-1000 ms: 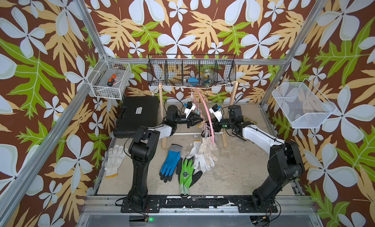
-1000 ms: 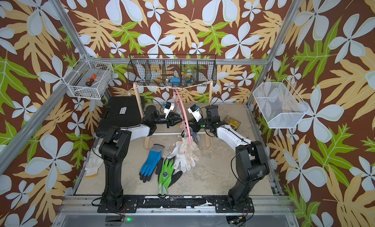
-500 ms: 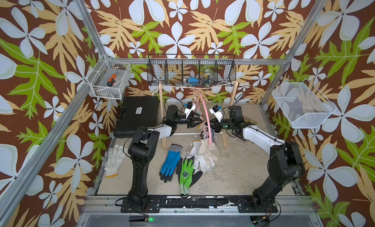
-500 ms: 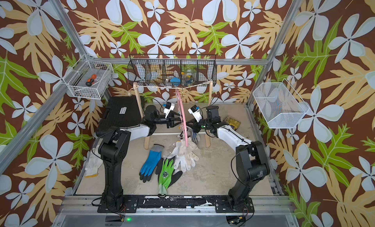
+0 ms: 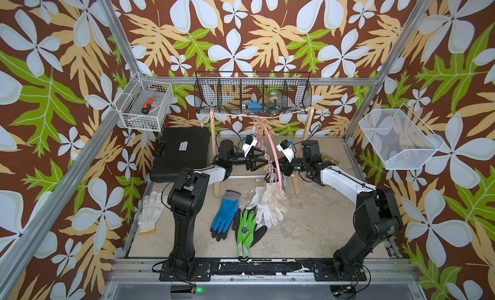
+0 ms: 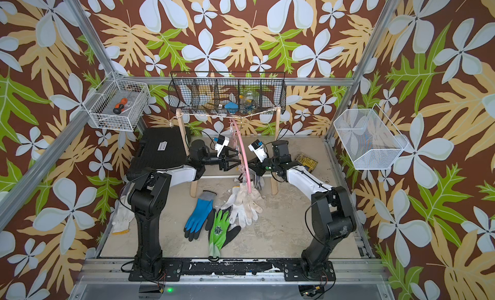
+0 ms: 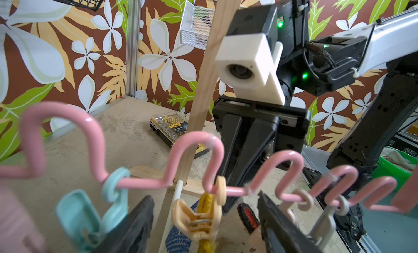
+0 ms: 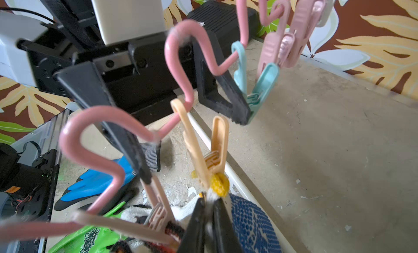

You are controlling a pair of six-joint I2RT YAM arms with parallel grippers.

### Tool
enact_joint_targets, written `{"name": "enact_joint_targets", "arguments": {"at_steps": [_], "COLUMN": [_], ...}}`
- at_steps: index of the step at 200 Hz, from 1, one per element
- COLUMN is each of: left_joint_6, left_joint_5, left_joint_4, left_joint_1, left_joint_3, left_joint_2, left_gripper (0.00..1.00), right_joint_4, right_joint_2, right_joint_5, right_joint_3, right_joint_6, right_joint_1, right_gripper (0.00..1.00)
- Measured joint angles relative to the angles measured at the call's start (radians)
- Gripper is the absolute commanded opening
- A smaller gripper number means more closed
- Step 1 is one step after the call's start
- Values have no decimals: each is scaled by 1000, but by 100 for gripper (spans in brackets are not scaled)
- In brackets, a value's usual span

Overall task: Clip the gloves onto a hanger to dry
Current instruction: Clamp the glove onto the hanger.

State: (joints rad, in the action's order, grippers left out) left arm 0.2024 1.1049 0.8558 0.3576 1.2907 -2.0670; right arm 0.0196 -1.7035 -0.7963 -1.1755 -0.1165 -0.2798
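**Both grippers at the hanger, one glove clipped**

Both top views first. The pink hanger (image 5: 273, 148) hangs from the string (image 5: 241, 114) of the wooden rack (image 5: 213, 135) and slants down toward the worktop (image 5: 316, 218). The left gripper (image 5: 263, 162) comes in from one side with its fingers spread wide. The right gripper (image 5: 280, 166) meets it from the other side, right at the row of clips. Below the hanger's low end sits a bunch of white gloves (image 5: 267, 204). The blue glove (image 5: 225, 215) and the green glove (image 5: 246, 226) lie flat just beside it. One more white glove (image 5: 150, 213) lies well apart, by the left arm's base.

Now the left wrist view. The wavy pink bar runs straight across, and a yellow clip (image 7: 196, 218) hangs from it between the two spread black fingers. A teal clip (image 7: 79, 215) dangles next to one of them. Behind the bar, the right gripper points down with its fingers drawn close together.

On to the right wrist view. The yellow clip bites the yellow-edged cuff of a dotted glove (image 8: 248, 218). Right under it, the right gripper's fingers pinch the white fabric of that cuff. Across the bar the left gripper stands wide open, holding nothing. One fingertip rests against the teal clip, and the other reaches down beside a pale pink clip (image 8: 156, 195). The blue and green gloves show on the worktop behind.
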Motion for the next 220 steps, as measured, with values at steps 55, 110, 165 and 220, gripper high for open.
{"name": "enact_joint_targets", "arguments": {"at_steps": [55, 110, 165, 220], "left_joint_6": [-92, -166, -236, -241], "left_joint_5": [-37, -94, -163, -211], "left_joint_4": [-116, -216, -325, -366], "left_joint_1": [-3, -5, -10, -11], "left_joint_3": [-32, -92, -124, -172], "left_joint_2": [55, 125, 188, 248], "left_gripper": [82, 84, 84, 84], "right_joint_4": [20, 52, 70, 92], "right_joint_2": [42, 104, 230, 331], "right_joint_5": [65, 169, 254, 254], "right_joint_3": [22, 66, 135, 213], "right_joint_6": [-23, -49, -40, 21], "right_joint_1": [3, 3, 10, 16], "right_gripper": [40, 54, 58, 59]}}
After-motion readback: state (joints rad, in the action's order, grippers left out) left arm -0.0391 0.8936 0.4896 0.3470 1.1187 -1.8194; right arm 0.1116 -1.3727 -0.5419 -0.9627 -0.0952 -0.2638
